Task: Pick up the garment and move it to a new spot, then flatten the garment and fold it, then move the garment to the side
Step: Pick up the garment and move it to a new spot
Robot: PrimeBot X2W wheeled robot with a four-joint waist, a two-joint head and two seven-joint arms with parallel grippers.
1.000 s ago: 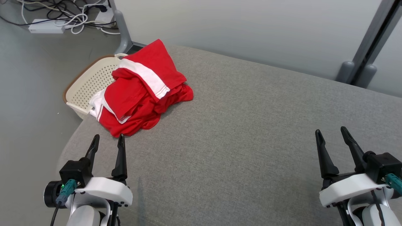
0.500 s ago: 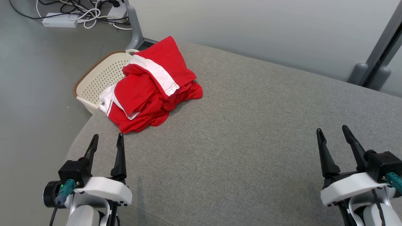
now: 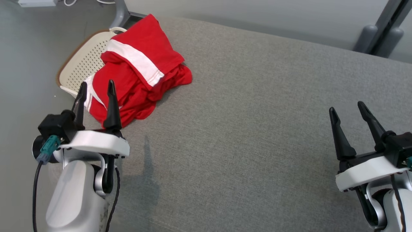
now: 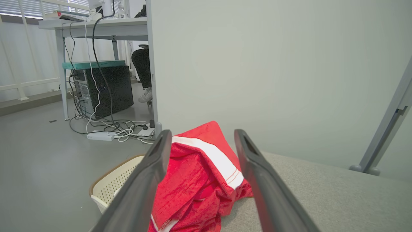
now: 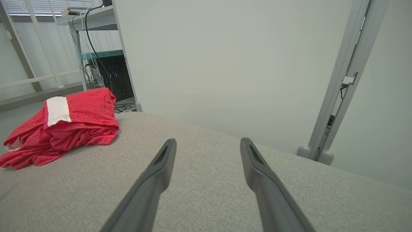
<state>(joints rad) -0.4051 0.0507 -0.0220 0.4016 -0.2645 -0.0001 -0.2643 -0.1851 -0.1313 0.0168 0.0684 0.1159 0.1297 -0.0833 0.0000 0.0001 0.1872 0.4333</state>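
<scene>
Red garment [image 3: 138, 74] with the white band, crumpled in a heap at the far left corner of the grey fabric-topped table [image 3: 257, 112], its outer edge spilling onto the rim of a cream perforated basket [image 3: 80, 64] beside that corner. Nothing lifted yet.

And here's the change: the head has swung, so the whole picture has shifted, but the left pincer [image 3: 97, 82] really has come forward. A second ago its tips stopped short of the cloth; now they overlap the heap's near edge. Its two fingers are spread wide and hold nothing. In the left wrist view the garment [image 4: 193, 180] sits squarely between them, looking a little ahead rather than touched, though contact is hard to judge from here.

The right pincer [image 3: 346, 106] is well apart over bare table on the right, equally wide open and empty.

My read: the pickup reach is under way, left arm leading. A descent and a close on the nearest fold come next.
</scene>
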